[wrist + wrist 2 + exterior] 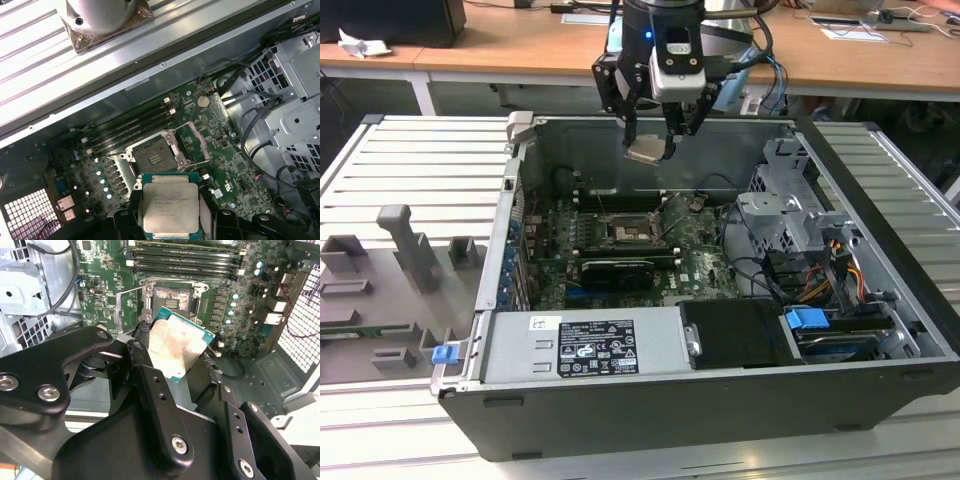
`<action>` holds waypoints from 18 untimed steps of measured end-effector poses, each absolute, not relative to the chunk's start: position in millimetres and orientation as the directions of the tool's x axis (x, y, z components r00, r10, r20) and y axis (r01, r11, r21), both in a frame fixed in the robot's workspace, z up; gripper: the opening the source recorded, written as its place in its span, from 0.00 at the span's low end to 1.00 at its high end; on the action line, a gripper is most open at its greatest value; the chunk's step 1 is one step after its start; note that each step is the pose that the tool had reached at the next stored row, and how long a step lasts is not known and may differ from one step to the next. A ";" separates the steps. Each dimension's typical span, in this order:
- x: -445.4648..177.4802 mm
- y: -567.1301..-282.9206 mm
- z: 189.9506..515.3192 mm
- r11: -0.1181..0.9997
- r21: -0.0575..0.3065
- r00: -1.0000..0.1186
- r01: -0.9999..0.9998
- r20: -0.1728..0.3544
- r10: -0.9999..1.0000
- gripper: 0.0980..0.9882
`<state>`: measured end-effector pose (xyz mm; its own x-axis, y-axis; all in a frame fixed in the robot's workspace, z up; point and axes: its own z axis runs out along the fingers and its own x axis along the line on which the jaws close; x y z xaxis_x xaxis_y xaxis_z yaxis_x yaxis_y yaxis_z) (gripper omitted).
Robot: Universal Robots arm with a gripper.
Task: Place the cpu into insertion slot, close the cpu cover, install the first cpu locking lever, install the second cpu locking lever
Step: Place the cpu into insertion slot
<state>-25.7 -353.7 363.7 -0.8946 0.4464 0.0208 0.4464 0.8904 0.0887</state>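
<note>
My gripper (650, 148) hangs above the open computer case, shut on the cpu (648, 152), a flat square chip with a pale metal top. In both wrist views the cpu (177, 347) (170, 207) sits between the black fingers (142, 337), tilted and well above the board. The insertion slot (623, 232) (170, 300) (154, 157) lies bare and dark-centred on the green motherboard, below and a little ahead of the chip. The cpu cover (177, 146) stands raised along one side of the slot. A thin wire lever (200, 145) is swung out next to it.
Long black memory slots (620, 195) run beside the socket and a black slatted card (617, 272) lies on its other side. A grey power supply (580, 345) fills the case front. A metal drive cage (790, 215) with cables stands at the exterior view's right. Grey fixtures (405, 250) sit left.
</note>
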 end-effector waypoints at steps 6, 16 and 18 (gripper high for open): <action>-26.2 -353.7 360.4 0.879 0.087 -0.883 0.470 0.023 0.469 0.49; -26.2 -353.7 359.0 0.866 0.087 -0.870 0.492 0.022 0.492 0.49; -26.2 -353.7 358.9 0.863 0.087 -0.867 0.498 0.022 0.498 0.49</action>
